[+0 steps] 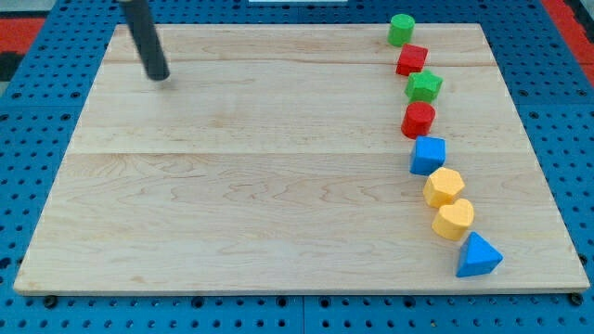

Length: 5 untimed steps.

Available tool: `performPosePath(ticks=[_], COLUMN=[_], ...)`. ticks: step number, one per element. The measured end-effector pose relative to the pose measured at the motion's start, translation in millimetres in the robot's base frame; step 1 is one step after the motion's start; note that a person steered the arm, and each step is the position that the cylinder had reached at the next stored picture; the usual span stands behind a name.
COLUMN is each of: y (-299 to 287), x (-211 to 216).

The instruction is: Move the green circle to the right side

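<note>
Bench [232,186]: pale wooden board on a blue pegboard [37,139].

View's left, near the top: dark rod comes down at a slant from the upper edge. My tip [159,77] rests on the board near its top-left corner. No block near it; the whole middle of the board lies between the tip and the blocks. No gripper on this arm, so no jaw state to note — just the bare rod.

View's right: eight blocks in a loose, winding column from top to bottom.
- Green circle [401,29], at the board's top edge, topmost of the column, well apart from the tip. It already sits in the right part of the board.
- Red cube [411,60], just below and slightly right, close to or touching the circle; cannot tell which.
- Green star [424,87], a notched shape, just beside the red cube.
- Red cylinder [418,120], rounded, just under the star.
- Blue cube [428,155], an angular block, next down.
- Yellow hexagon [444,187].
- Yellow heart [454,221], touching or nearly touching the hexagon.
- Blue triangle [478,257], lowest and furthest right, near the bottom edge.
</note>
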<state>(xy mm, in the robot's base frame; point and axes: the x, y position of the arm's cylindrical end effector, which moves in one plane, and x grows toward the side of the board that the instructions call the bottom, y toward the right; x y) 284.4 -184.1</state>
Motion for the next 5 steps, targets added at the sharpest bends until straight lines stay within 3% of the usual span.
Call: performPosePath(ticks=[3, 5], y=[163.3, 214.5], x=[-91.0, -92.1])
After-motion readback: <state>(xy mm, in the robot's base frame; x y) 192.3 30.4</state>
